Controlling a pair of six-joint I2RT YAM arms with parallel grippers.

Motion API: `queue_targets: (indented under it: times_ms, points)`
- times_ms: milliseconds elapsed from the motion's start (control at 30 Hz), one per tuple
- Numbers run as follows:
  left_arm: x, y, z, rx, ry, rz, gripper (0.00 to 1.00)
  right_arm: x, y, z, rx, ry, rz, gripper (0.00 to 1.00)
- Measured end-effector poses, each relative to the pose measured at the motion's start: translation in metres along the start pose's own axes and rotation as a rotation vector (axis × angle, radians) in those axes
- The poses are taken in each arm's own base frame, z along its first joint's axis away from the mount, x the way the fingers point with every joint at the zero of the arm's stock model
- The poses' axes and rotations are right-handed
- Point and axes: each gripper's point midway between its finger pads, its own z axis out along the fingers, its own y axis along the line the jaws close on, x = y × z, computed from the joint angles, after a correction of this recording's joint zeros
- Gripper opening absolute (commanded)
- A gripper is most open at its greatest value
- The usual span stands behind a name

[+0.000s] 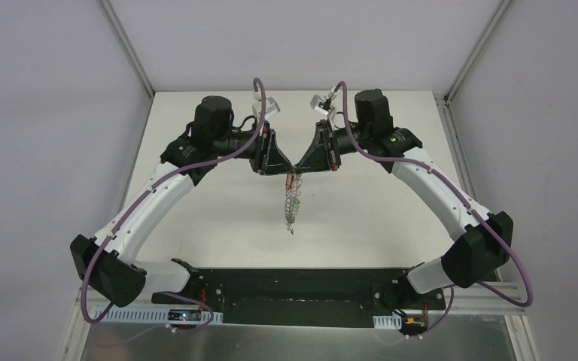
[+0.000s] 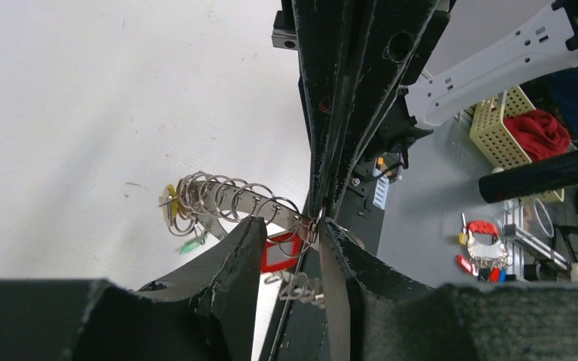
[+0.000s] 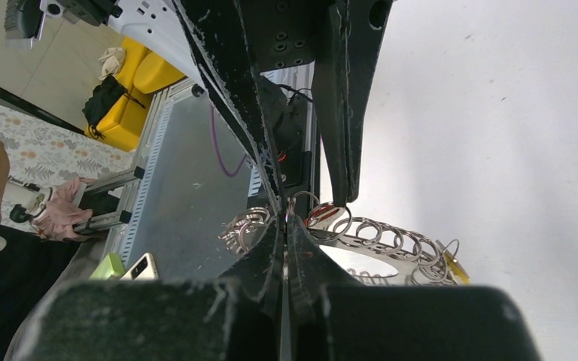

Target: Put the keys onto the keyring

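The keyring (image 1: 292, 203) hangs above the table (image 1: 361, 218), pinched at its top rim by the right gripper (image 3: 284, 229), jaws together on it. The left gripper (image 2: 292, 226) stands just beside that pinch, jaws apart (a red key (image 2: 278, 254) sits in the gap). A yellow key (image 2: 169, 201) and a green key (image 2: 190, 244) dangle at the ring's far end, so threading looks mostly done. I cannot see any key left off it.

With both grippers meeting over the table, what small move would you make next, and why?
Probably close the left gripper on the red key: its jaws stand apart either side of it, while the right gripper is shut on the keyring.
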Motion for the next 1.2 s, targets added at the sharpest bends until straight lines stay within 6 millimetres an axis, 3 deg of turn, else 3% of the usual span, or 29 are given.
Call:
queue_targets:
  times_ms: [267,467,700,867,1100,1200]
  points:
    - [-0.002,0.008,0.002,0.009,-0.039,-0.040,0.26,-0.007,-0.015,-0.001,0.004,-0.039,-0.037,0.00]
    - [-0.004,0.003,0.002,0.040,-0.059,-0.049,0.20,-0.011,-0.014,-0.003,0.008,-0.056,0.105,0.00]
    - [-0.004,0.000,0.002,0.058,-0.068,-0.057,0.16,-0.015,-0.013,-0.004,0.010,-0.068,0.141,0.00]
    - [-0.004,-0.001,0.003,0.065,-0.068,-0.061,0.00,-0.016,-0.013,-0.005,0.011,-0.070,0.149,0.00]
    - [-0.002,0.001,0.001,0.056,-0.060,-0.085,0.00,-0.012,-0.017,-0.005,0.014,-0.068,0.135,0.01]
    - [0.000,0.003,-0.001,0.025,-0.039,-0.084,0.00,-0.007,-0.019,-0.003,0.019,-0.056,0.093,0.08]
